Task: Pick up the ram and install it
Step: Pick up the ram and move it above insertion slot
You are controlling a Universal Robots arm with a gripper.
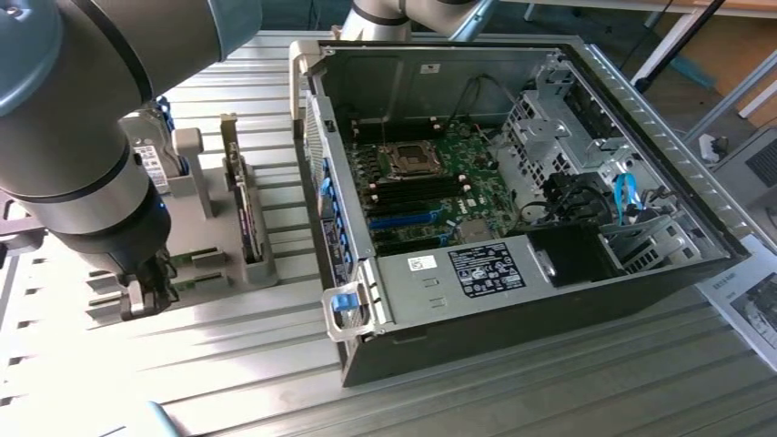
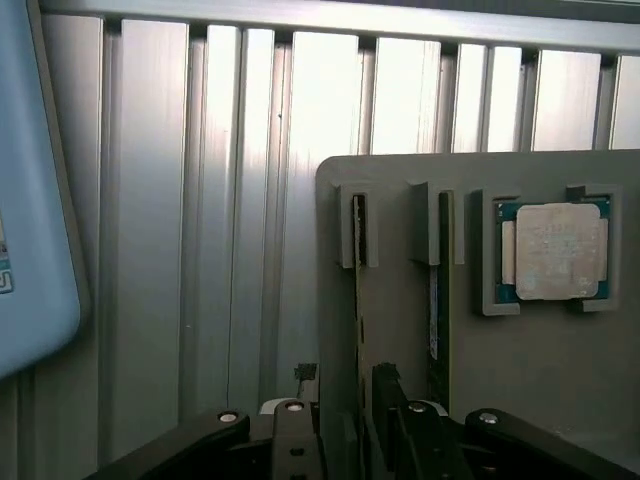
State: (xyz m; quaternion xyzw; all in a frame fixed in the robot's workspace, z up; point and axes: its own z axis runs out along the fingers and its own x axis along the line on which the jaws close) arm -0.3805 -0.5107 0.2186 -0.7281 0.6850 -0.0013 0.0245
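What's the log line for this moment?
phase: pick | gripper: open, astride ram in holder slot | install: not yet done | PC case: open

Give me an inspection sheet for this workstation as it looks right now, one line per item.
Surface: slatted aluminium table, with bare metal around the case.
Job's things: ram standing on edge in the grey holder; open computer case with its motherboard exposed.
Clutter: CPU chip in the holder's recess; upright card in another slot; light blue object, which I cannot identify.
Grippers: gripper open, low at the holder's end, gripping nothing.
Cables: blue cables inside the case, with black ones beside them.
Surroundings: printed sheet next to the case; metal poles beyond the table.
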